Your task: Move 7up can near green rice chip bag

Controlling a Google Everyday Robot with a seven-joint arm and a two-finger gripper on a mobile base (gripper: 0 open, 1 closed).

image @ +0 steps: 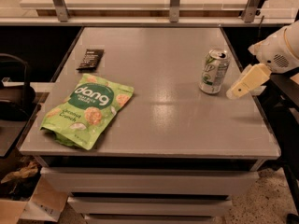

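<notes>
Standing upright, top up: 7up can (214, 72) | end effector (243, 84) just beside, apart | grip: cannot tell

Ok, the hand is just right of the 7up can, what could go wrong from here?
1. The hand sits low beside the upright 7up can, apart from it; a sideways approach could knock the can over.
2. The can stands near the right edge of the table, so a tipped can might roll off.
3. The green rice chip bag lies far across at the front left; setting down too close could land the can on the uneven bag.
</notes>
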